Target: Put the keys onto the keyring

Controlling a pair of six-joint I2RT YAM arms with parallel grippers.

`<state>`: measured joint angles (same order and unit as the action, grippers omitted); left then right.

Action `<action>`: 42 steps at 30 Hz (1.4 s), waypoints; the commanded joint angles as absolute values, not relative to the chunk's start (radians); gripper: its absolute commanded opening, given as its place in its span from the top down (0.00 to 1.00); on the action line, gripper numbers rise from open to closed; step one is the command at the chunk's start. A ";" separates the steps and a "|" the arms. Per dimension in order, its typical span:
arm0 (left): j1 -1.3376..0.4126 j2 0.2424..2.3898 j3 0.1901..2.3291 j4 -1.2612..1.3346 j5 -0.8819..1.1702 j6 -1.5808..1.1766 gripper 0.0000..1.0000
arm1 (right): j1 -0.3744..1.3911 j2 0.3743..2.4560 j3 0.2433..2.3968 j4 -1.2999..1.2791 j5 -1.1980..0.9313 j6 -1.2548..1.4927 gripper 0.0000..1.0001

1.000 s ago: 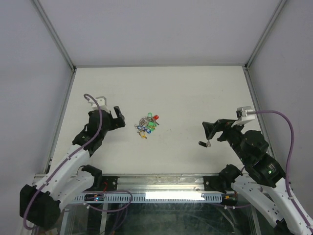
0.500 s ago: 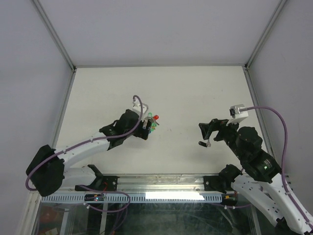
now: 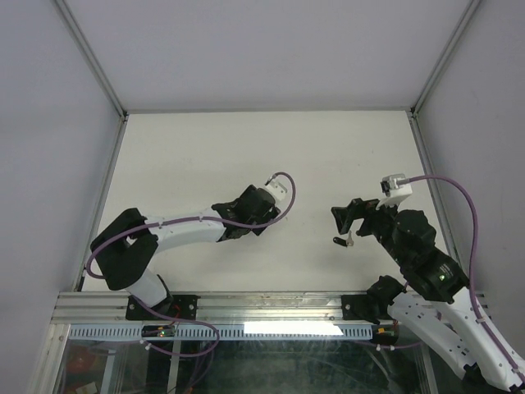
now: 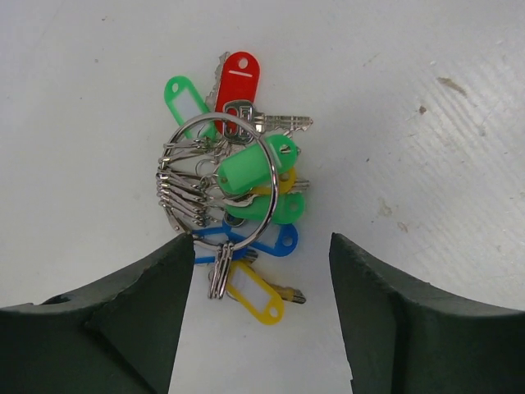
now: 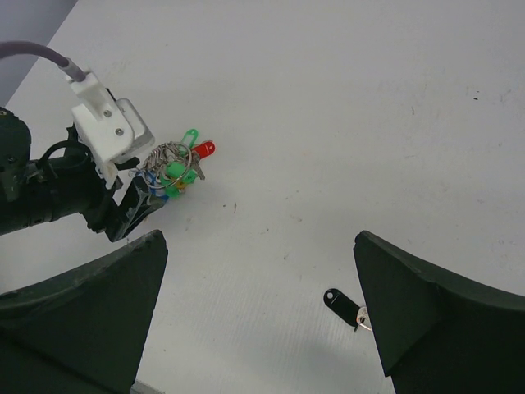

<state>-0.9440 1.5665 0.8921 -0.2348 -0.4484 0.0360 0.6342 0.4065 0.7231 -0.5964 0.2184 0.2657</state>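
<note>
The left hand has swung over the keyring, which lies on the table between its narrowing, empty jaws: pickup is imminent. The right hand hangs wide open, empty.

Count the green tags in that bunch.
3. The labelled green tag lies left of the red tag; the middle green tag and lower green tag overlap at the keyring. Others may hide underneath.

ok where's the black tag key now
In the right wrist view the black tag key lies on the table beneath the right gripper, far right of the keyring.
</note>
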 commanded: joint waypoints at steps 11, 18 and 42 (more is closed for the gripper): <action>-0.969 1.684 0.981 -0.255 -0.546 0.141 0.45 | 0.633 0.424 0.728 -0.543 0.191 0.252 0.01; -0.974 1.737 1.008 -0.253 -0.550 0.169 0.51 | 0.632 0.428 0.730 -0.543 0.190 0.252 0.01; -0.974 1.728 1.004 -0.234 -0.534 0.208 1.00 | 0.632 0.429 0.729 -0.541 0.179 0.250 0.01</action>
<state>-0.9634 1.7893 0.9863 -0.2619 -0.5446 0.2047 0.6342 0.4320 0.7231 -0.5957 0.1925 0.2623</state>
